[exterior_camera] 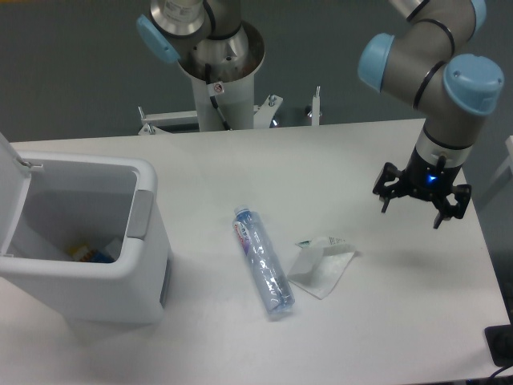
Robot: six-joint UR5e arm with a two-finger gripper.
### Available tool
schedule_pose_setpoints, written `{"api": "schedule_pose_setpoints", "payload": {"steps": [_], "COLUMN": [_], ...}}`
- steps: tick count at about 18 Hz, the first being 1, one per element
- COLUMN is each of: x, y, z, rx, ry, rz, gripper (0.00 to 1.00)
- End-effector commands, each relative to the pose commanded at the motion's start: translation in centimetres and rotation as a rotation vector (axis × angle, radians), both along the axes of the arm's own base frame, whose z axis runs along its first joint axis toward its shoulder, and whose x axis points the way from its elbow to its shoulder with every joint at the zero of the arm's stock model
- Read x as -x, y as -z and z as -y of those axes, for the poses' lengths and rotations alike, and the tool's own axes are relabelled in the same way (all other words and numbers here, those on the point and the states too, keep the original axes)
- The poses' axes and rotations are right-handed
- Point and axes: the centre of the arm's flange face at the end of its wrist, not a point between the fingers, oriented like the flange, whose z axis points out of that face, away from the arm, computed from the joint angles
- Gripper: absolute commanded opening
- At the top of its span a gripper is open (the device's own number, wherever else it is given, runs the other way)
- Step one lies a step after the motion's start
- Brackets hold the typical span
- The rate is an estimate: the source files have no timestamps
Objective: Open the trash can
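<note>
Claw (pixel 410 209) first: it hangs above the right side of the worktop (pixel 240 168), its two dark fingers spread wide with nothing between them, a blue light glowing on the body just above. It sits well apart from the trash can, far off to that bin's right.

By size, the worktop comes first, a white slab with rounded corners that carries everything else. Next is the trash can (pixel 80 265), a boxy white bin standing on the left part of the worktop. Its flat lid (pixel 12 192) is already swung up and stands nearly upright at the bin's left edge, so the mouth is open. A grey tab (pixel 141 215) runs down the bin's right rim. Inside, at the bottom, small items in yellow and blue show, too small to tell what they are.

The arm (pixel 433 72) follows, grey with pale blue joint caps, reaching over from behind the worktop, far right of the trash can. Its round base column (pixel 216 72) stands behind the worktop, up and right of the bin.

A clear plastic bottle (pixel 263 261) lies on its side to the right of the trash can, near it but not touching. Just beyond the bottle, farther from the bin, lies a crumpled white wrapper (pixel 321 265), its edge close beside the bottle.
</note>
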Motion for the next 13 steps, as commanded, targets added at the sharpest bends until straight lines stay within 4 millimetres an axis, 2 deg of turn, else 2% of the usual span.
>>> {"api": "schedule_pose_setpoints", "payload": {"steps": [4, 8, 13], "x": [-0.42, -0.70, -0.94], "y": [-0.01, -0.19, 0.29], "z": [-0.67, -0.23, -0.20], "rx": [0.002, 0.038, 0.044], "ry": [0.034, 0.121, 0.126], "rz": [-0.003, -0.018, -0.012], "gripper": [1.00, 1.00, 1.00]}}
